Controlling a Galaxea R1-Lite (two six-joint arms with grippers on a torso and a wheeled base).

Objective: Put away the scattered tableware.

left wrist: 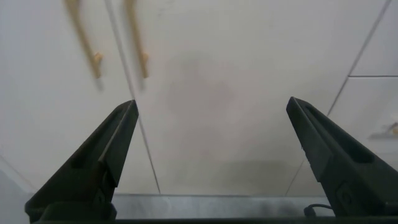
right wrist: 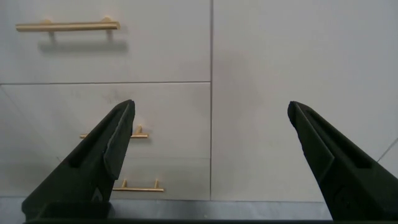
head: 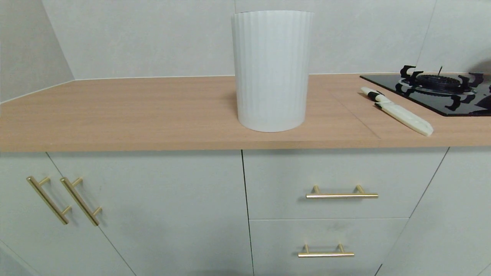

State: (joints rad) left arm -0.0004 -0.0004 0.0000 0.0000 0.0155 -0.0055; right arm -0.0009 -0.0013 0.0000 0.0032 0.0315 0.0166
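Head view, white ribbed container [head: 271,73] on countertop [head: 134,111], knife [head: 402,114] beside hob [head: 422,96]

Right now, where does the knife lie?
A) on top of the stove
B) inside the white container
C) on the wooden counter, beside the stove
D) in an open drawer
C: the knife lies flat on the counter, to the right of the white container and next to the edge of the stove.
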